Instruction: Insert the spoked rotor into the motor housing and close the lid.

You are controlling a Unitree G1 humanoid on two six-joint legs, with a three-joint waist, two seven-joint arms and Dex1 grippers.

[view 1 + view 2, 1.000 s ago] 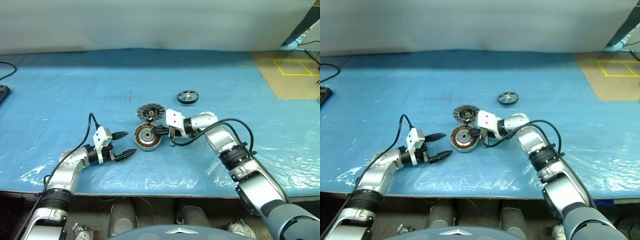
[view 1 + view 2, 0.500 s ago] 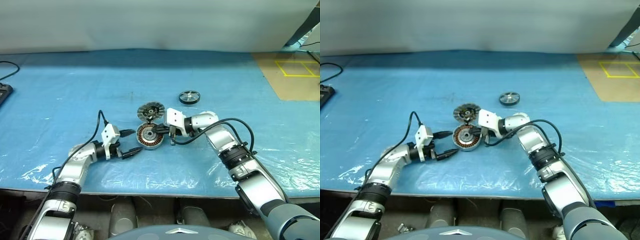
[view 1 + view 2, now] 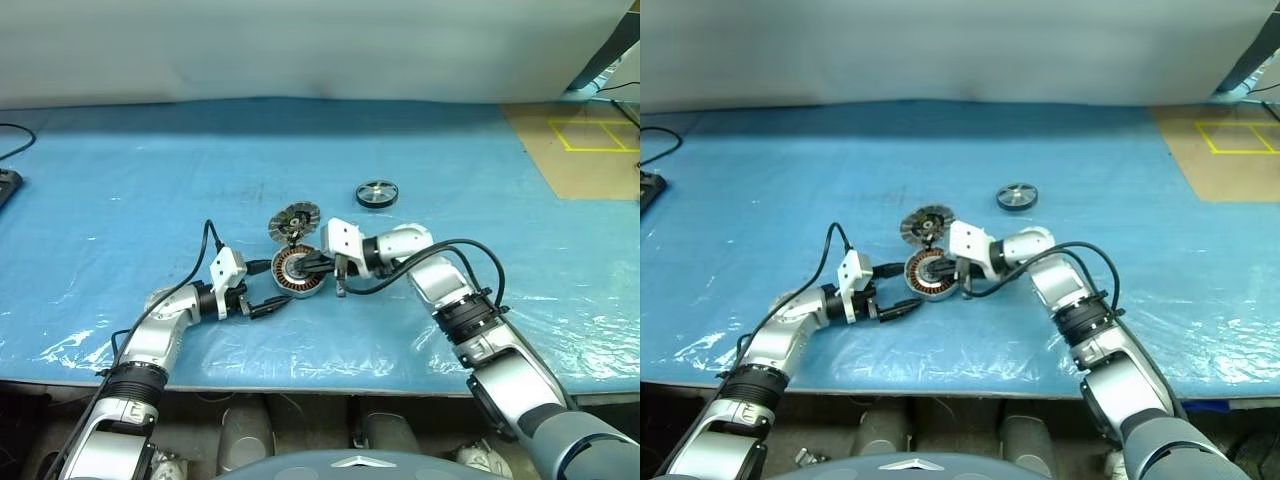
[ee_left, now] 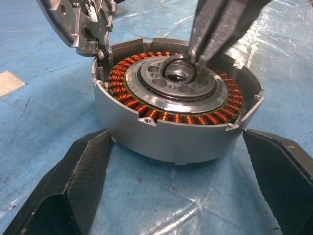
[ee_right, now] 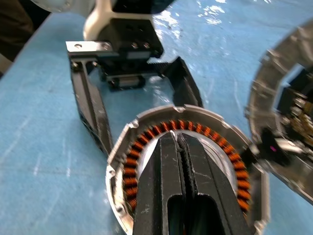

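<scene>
The motor housing (image 3: 296,274) is sitting on the blue plastic sheet (image 3: 150,190) that covers the desk, its open side tilted a little toward my left arm, with the ring of copper windings and the metal hub showing inside. The lid (image 3: 294,221) is standing open just behind it, joined at the housing's far edge and tipped up so that its finned inner face is looking out over the cup.

My right fingers (image 5: 177,161) are pressed together, with almost no gap between them, and their tips are poking into the hub at the middle of the housing; from my left wrist view I am seeing them coming down into the centre ring. I am holding a thin dark ring between them.

My left fingers (image 4: 88,166) are spread wide apart, one on each side of the housing's near wall. They are sitting close beside the silver wall, and I cannot tell whether either is actually touching it. From my right wrist view I am seeing that left gripper (image 5: 128,85) straddling the far rim of the cup.

The spoked rotor (image 3: 376,193) is lying flat on the sheet by itself, well apart from the housing, farther back and off to my right.
</scene>
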